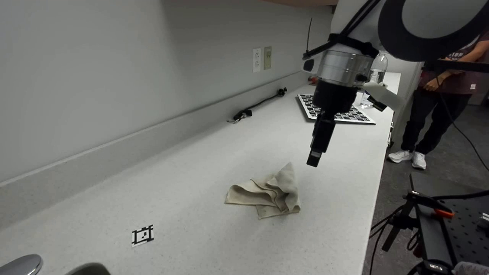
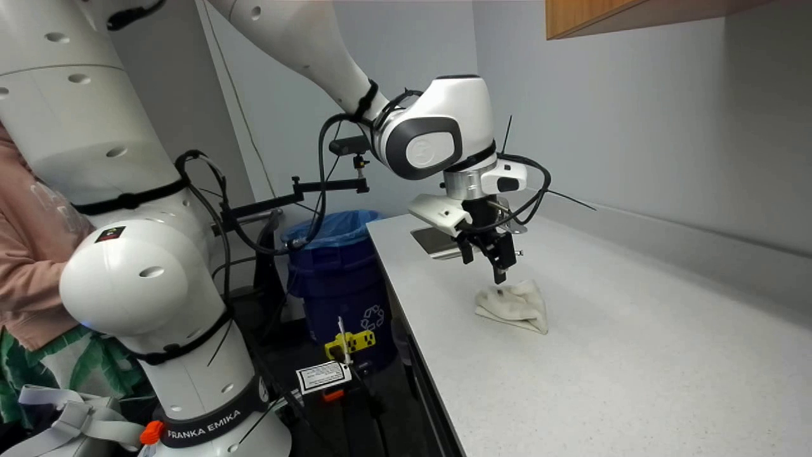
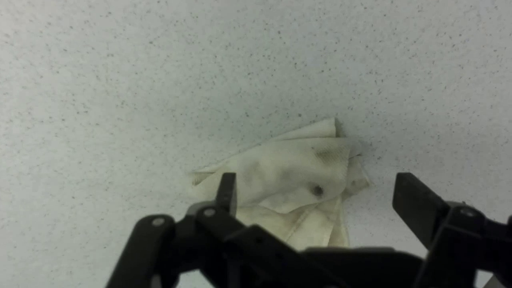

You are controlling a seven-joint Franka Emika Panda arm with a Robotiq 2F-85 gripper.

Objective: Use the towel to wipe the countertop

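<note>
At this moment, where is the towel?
In an exterior view, the towel lies crumpled on the countertop, slightly right of the picture's centre. There it sits below and left of the claw, with the printed marker farther left.

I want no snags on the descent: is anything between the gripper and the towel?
Nothing visible: in both exterior views, only a gap separates the open gripper from the towel on the countertop.

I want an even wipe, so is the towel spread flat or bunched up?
Bunched up: in an exterior view, the towel lies in raised, overlapping folds on the countertop; the wrist view shows layered edges.
</note>
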